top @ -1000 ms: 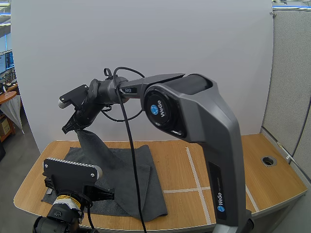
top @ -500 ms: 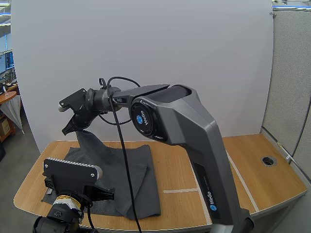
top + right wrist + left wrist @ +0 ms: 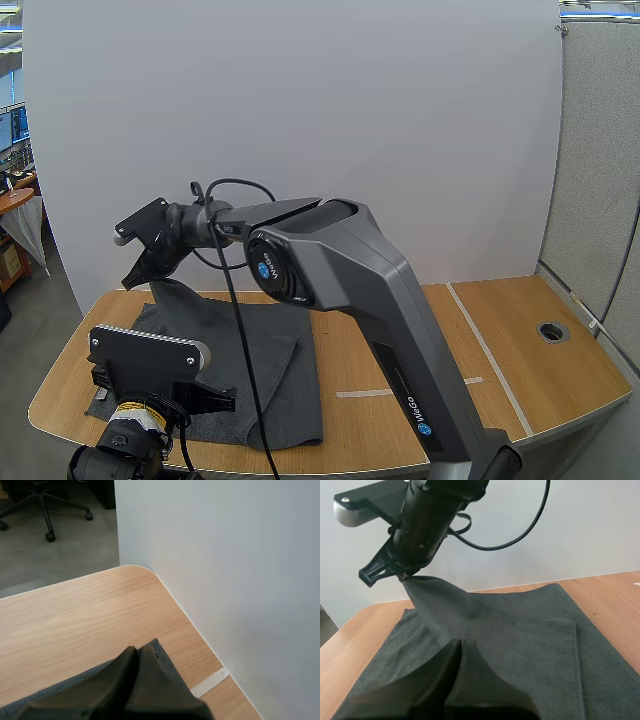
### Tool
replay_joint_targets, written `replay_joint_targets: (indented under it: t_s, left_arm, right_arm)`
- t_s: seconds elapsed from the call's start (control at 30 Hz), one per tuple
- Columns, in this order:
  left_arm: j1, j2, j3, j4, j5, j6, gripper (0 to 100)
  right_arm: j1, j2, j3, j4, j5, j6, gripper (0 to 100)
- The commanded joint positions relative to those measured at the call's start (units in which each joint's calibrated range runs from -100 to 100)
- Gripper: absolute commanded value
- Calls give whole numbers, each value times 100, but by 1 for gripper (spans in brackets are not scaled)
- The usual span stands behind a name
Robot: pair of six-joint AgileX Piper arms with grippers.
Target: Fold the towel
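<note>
A dark grey towel [image 3: 262,350] lies on the left part of the wooden table [image 3: 560,385]. My right gripper [image 3: 148,272] reaches across to the table's far left and is shut on a corner of the towel, holding it up so the cloth rises in a tent. The left wrist view shows that pinch at the right gripper [image 3: 403,575], above the towel [image 3: 530,645]. In the right wrist view the right gripper [image 3: 136,650] hangs over the towel's edge [image 3: 55,692]. My left gripper [image 3: 461,644] is shut and held well above the towel's near part, by the front edge [image 3: 215,402].
White tape lines [image 3: 480,345] cross the table's right half, and a round cable hole [image 3: 552,330] sits at the far right. A white wall panel [image 3: 400,120] stands along the back edge. Bare wood lies to the right of the towel.
My right arm has swung left and slightly down with the towel's corner. The lifted flap has followed, and the towel's right edge has drawn in leftward. The left arm has stayed still.
</note>
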Motion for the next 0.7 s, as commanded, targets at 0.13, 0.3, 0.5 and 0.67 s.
replay_joint_targets:
  t_s: [0.13, 0.3, 0.5, 0.67]
  left_arm:
    - [6, -27, 0, -20, -135, 11, 1]
    - [6, -27, 0, -20, -135, 11, 1]
    - [6, -27, 0, -20, -135, 11, 1]
    - [6, -27, 0, -20, -135, 11, 1]
  right_arm:
    - [133, 417, -308, -48, -533, 15, 0]
    - [133, 558, -308, -177, -885, 15, 0]
    - [133, 700, -308, -304, -1248, 15, 0]
    - [133, 840, -308, -383, -1704, 5, 0]
